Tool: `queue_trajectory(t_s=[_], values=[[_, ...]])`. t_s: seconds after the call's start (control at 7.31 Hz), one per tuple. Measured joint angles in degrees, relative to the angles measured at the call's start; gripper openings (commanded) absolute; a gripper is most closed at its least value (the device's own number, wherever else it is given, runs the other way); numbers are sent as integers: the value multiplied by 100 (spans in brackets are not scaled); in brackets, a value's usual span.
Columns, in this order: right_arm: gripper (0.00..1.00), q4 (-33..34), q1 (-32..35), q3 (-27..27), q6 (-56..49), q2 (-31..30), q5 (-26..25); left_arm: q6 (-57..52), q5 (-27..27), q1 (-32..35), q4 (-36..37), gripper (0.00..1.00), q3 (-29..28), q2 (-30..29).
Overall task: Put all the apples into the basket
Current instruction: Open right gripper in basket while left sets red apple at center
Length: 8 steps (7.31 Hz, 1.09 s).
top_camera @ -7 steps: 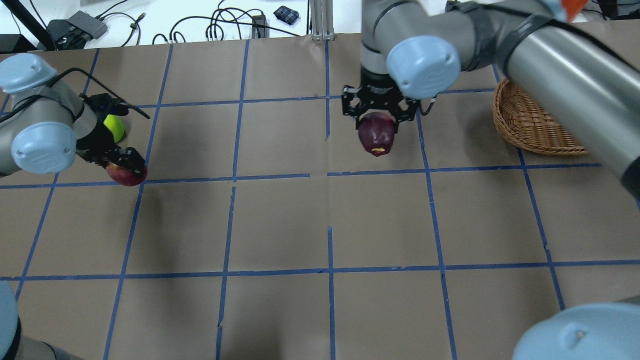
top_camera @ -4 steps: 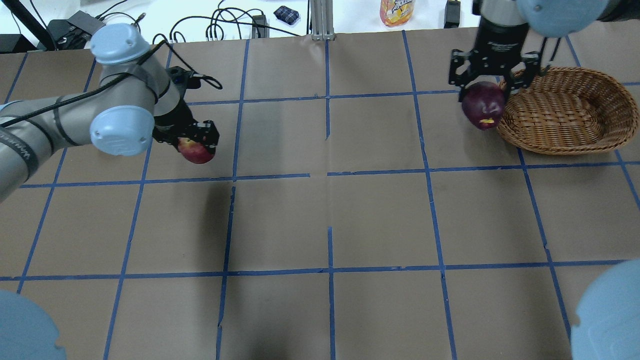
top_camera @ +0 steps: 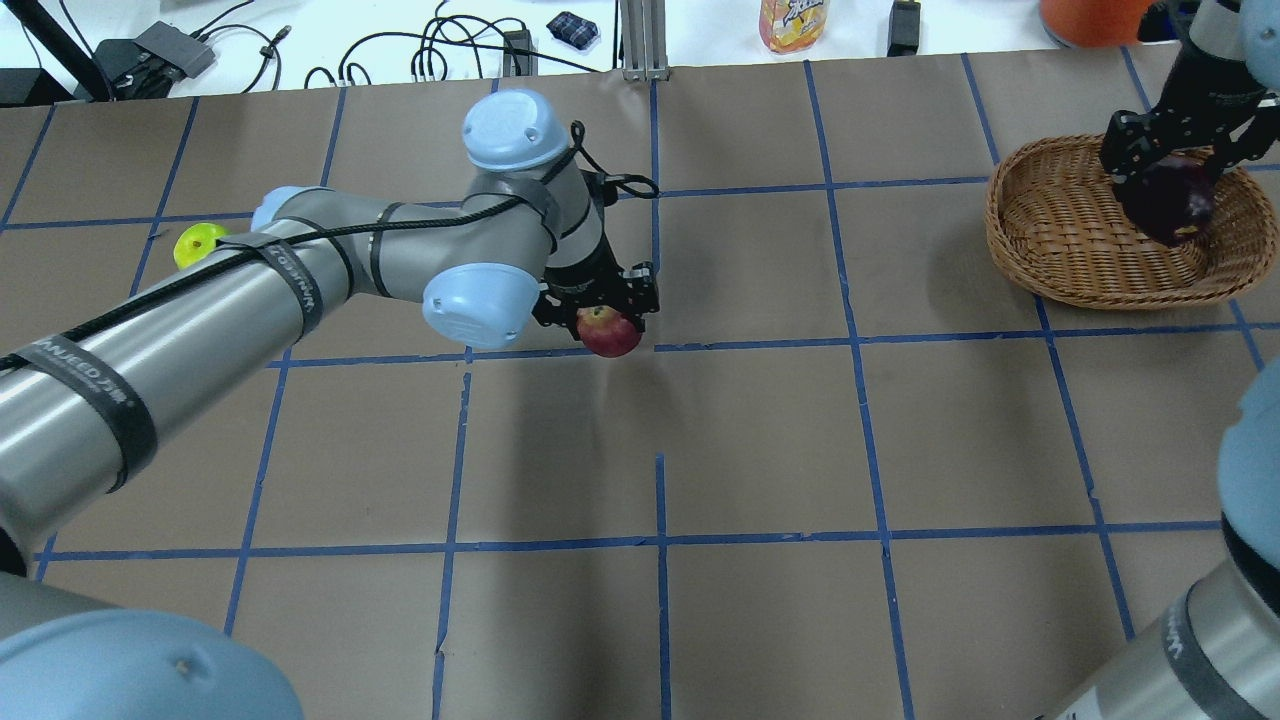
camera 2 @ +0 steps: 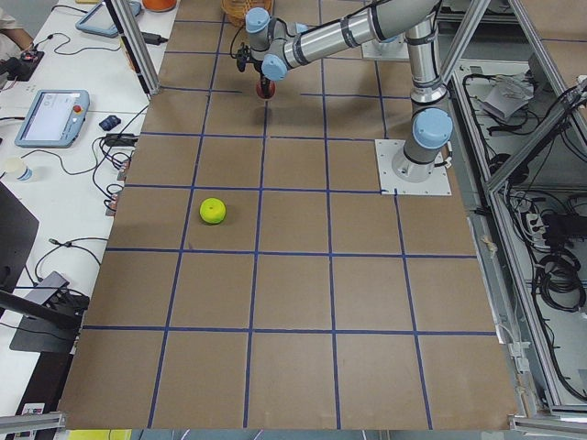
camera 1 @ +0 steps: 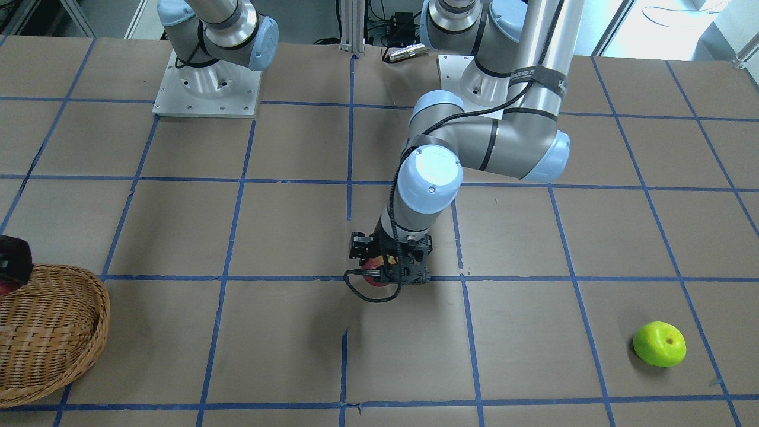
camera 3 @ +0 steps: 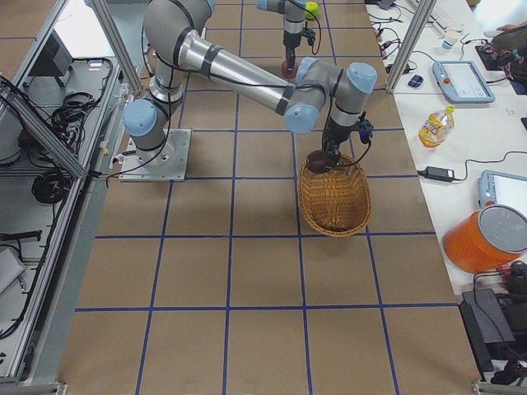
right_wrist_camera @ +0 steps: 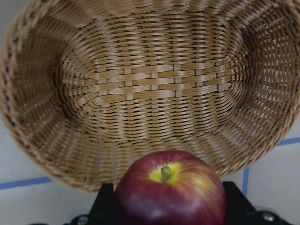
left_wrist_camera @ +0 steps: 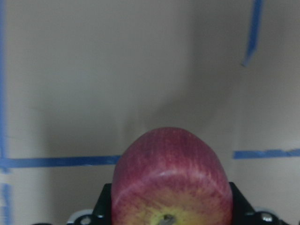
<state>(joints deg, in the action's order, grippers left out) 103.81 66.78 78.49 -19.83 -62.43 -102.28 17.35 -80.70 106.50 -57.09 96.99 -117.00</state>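
My left gripper [top_camera: 600,320] is shut on a red apple [top_camera: 612,334] with a yellowish stem patch and holds it above the table's middle. The same apple shows in the left wrist view [left_wrist_camera: 171,187] and in the front view [camera 1: 373,279]. My right gripper [top_camera: 1175,178] is shut on a dark red apple [top_camera: 1168,202] and holds it over the wicker basket [top_camera: 1050,225] at the far right. The right wrist view shows this apple [right_wrist_camera: 171,194] above the basket's near rim [right_wrist_camera: 70,173], with nothing in the basket. The lime-green apple [top_camera: 198,243] lies on the table at the far left, behind my left arm.
A juice bottle [top_camera: 793,22], cables and an orange bucket [top_camera: 1090,15] stand beyond the table's back edge. The brown paper table has blue tape grid lines [top_camera: 660,540]. My left arm stretches across the table's left half.
My left gripper has carried its red apple rightward from the left side to the table's middle. My right gripper has carried the dark red apple rightward to over the basket.
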Motion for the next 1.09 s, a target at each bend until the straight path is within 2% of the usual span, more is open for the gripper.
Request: queue_trajectory(t_s=[0.14,0.27,0.41,0.55,0.68,0.82,1.09], values=[[0,540,-142,-1,-415,270,-107,188,27,142,77,85,-24,-157],[0,1006,-245,-3,-692,515,-223,299,29,196,135,100,-35,-266],[0,1376,-349,-4,-922,726,-285,464,35,212,181,100,-57,-344],[35,1607,-431,-3,-1153,863,-315,651,43,198,260,100,-103,-372],[99,1713,-482,11,-1274,943,-329,755,35,163,331,100,-230,-368],[100,1741,-508,22,-1309,978,-326,802,11,56,279,100,-476,-370],[100,1662,-524,23,-1346,948,-325,432,-4,-653,-487,100,-1030,-238]])
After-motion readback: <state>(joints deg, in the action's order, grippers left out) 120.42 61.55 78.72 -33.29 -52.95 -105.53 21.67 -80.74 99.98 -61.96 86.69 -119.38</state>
